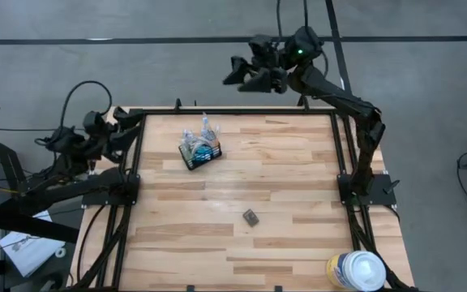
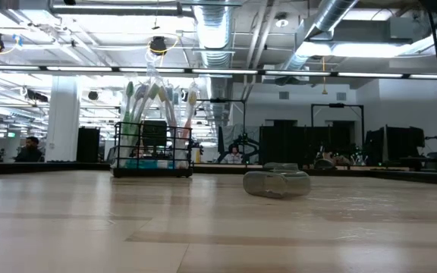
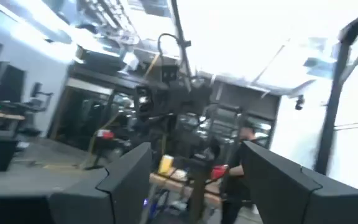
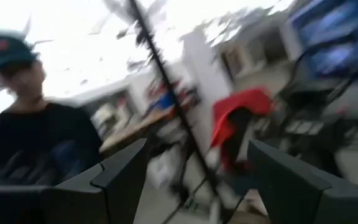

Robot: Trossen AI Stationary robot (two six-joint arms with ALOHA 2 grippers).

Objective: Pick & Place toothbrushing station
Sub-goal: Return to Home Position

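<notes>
Logging the layout. Desk (image 1: 282, 203): light wood slats in a black frame. Both arms sit off it. Left tool (image 3: 196, 145): just outside the far left corner, fingers apart, holding nothing. Right tool (image 4: 197, 143): beyond the far edge, fingers likewise apart and empty. Its wrist view faces a person (image 4: 30, 124) out in the room.

White canister (image 1: 355, 270): near right corner, well apart from everything else, so no obstacle.

Caddy (image 1: 200, 152): black wire mesh, upright on the far left part of the desk, turned slightly against the slats. We judge it light and stiff. The rim wire on a short side should give a firm hold, though a loaded caddy may tip if lifted off-centre.

Toothbrushes (image 2: 154, 95): standing in the caddy, fanned above its rim. They are slim and smooth, and likely to shift or rattle.

Toothpaste tubes (image 2: 146, 161): low inside, blue and white through the mesh. We think they are soft.

Grey block (image 1: 250, 216): mid-desk, on the near side and well apart from the caddy. Nothing stands between the caddy and either arm.
</notes>
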